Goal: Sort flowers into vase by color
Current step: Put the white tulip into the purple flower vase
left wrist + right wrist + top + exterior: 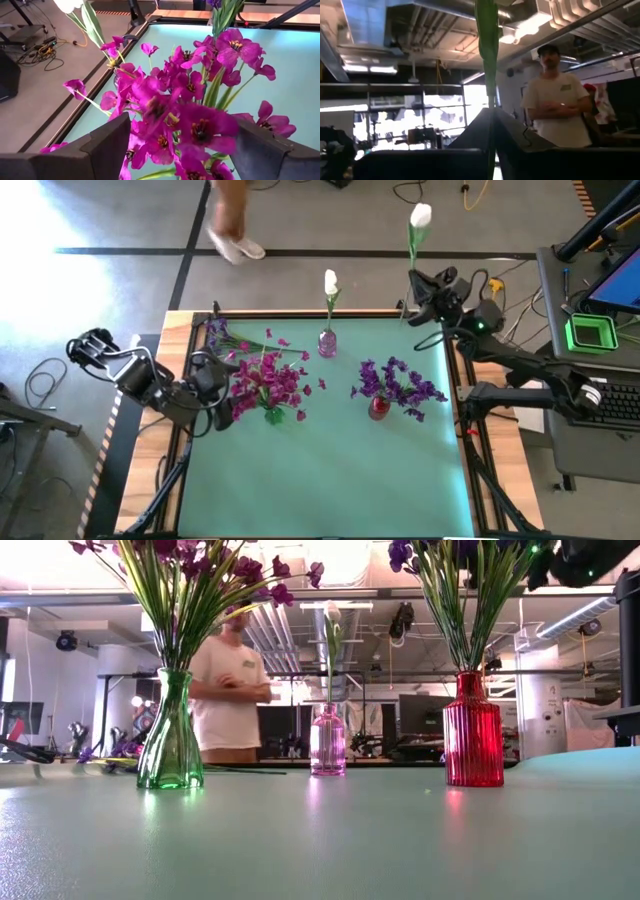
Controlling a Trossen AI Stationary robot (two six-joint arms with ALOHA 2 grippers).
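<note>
Green-topped counter point(330, 470), three vases: green vase point(170, 740) of magenta flowers point(265, 383), red vase point(472, 730) of purple flowers point(400, 385), pink vase point(327, 740) with one white bud point(330, 282). Left gripper point(222, 390) spread wide beside the magenta bunch. Right gripper point(425, 285), at the counter's far right corner, clamped on a white flower point(420, 218) stem, bloom upward.

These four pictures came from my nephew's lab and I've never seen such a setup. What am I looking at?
Two robot arms work at a green table. One picture looks down from above, one looks level across the tabletop, and two come from cameras on the arms' wrists. Three vases stand there: green with magenta flowers, pink with one white bud, red with purple flowers. The left end effector is open by the magenta bunch. The right end effector grips a white flower by its stem.
</note>
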